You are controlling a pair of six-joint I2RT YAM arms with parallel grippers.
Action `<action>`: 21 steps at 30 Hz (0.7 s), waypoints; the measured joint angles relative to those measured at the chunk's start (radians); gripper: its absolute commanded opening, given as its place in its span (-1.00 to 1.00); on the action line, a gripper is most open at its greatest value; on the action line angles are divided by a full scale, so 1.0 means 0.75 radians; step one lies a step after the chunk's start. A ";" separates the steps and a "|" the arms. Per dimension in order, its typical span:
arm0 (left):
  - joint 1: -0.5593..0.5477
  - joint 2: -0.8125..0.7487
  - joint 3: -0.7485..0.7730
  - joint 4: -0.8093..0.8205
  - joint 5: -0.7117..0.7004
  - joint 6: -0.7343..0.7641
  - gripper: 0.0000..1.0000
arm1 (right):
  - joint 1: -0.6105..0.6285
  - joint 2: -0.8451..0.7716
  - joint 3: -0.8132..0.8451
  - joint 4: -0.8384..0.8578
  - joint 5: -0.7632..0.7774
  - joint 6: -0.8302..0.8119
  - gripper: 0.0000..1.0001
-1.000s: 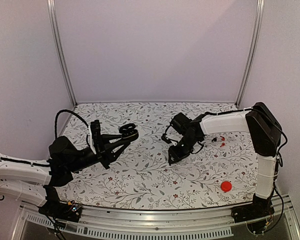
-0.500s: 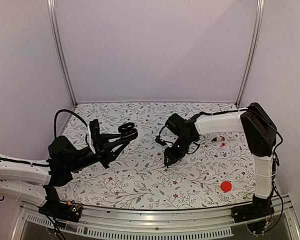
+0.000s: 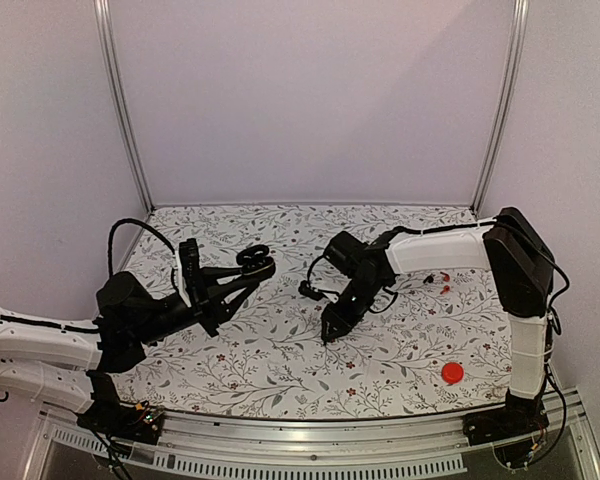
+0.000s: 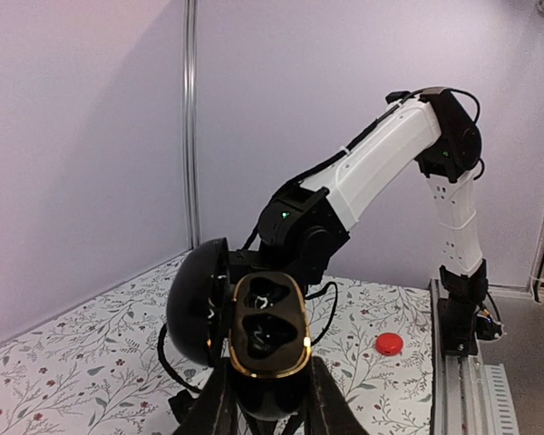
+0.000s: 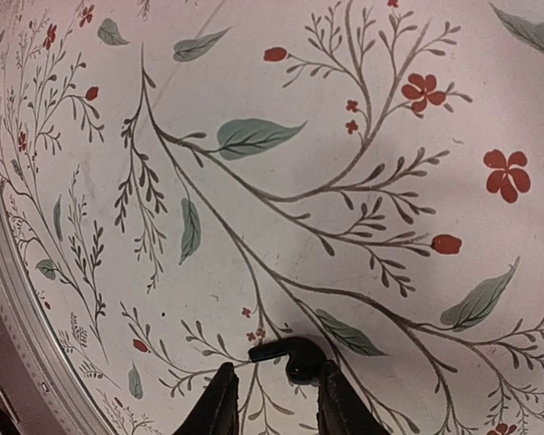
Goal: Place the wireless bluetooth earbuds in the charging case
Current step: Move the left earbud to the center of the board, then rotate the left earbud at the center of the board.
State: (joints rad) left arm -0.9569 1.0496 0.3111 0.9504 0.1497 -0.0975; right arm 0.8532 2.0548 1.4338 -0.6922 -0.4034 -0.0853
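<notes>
The charging case (image 4: 267,326) is glossy black with a gold rim. It is held up off the table with its lid swung open to the left, and both wells look dark and hollow. My left gripper (image 4: 272,403) is shut on its lower half; the top view shows the left gripper (image 3: 248,272) and the case (image 3: 257,258) at centre left. A black stemmed earbud (image 5: 295,356) sits low over the floral table between the tips of my right gripper (image 5: 278,373). Its head touches the right finger, with a slim gap at the left finger, and the jaws stand narrowly apart. The right gripper (image 3: 328,333) points down mid-table.
A flat red disc (image 3: 452,373) lies near the front right of the floral table (image 3: 280,360). Two small red things (image 3: 445,277) sit under the right forearm. White walls and metal posts ring the table, and a rail runs along the near edge.
The right arm has swung left and its gripper tip has shifted left and down in the top view. The left arm and the case have not moved.
</notes>
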 measured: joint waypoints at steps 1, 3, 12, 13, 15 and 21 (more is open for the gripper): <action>0.000 0.000 0.000 0.000 0.000 0.000 -0.65 | 0.003 -0.002 -0.001 -0.001 0.000 -0.004 -0.42; 0.001 0.000 0.000 0.001 0.000 0.000 -0.65 | 0.005 -0.014 -0.006 0.000 0.005 -0.008 -0.46; 0.004 0.000 0.000 0.003 0.001 0.000 -0.65 | -0.004 -0.070 -0.050 0.002 0.072 -0.005 -0.48; 0.004 0.000 -0.001 0.003 0.001 -0.001 -0.65 | -0.005 -0.070 -0.049 0.003 0.072 -0.001 -0.48; 0.004 0.000 0.000 0.003 0.001 -0.001 -0.65 | -0.005 -0.070 -0.046 0.000 0.071 0.013 -0.48; 0.005 0.000 -0.001 0.003 0.001 0.000 -0.65 | -0.004 -0.048 0.002 -0.015 0.062 0.038 -0.48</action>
State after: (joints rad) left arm -0.9531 1.0496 0.3107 0.9527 0.1505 -0.0975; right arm 0.8501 2.0186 1.4349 -0.7033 -0.3569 -0.0570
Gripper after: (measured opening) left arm 0.202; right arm 0.261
